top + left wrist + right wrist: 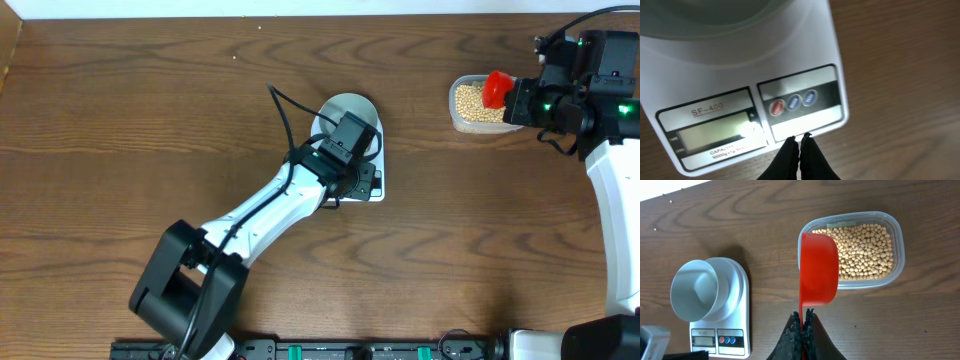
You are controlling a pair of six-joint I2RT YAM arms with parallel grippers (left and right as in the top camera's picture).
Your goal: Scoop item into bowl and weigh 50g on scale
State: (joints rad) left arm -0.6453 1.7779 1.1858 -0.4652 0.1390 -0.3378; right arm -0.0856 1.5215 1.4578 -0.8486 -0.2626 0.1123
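Now, beans (860,250): in clear tub (896,227); bowl (695,290) on scale (735,332) looks empty
Right jaws: pinching red scoop (819,270) by its handle, over tub rim
Left jaws: pressed together, near scale buttons (793,102)
Risk: carried beans spill onto counter (765,220); stray press skews reading

The table (120,100) is dark brown with a wood-grain pattern. The scale (805,45) is white, with a grey-green display (715,134), black panel outlines, one red button (777,106) and two blue buttons (794,102). The bowl (695,292) is white, pale bluish inside. The beans (865,250) are tan-yellow; the tub (898,235) is clear. The scoop (818,270) is red. The left gripper (800,142) and right gripper (803,316) are black.
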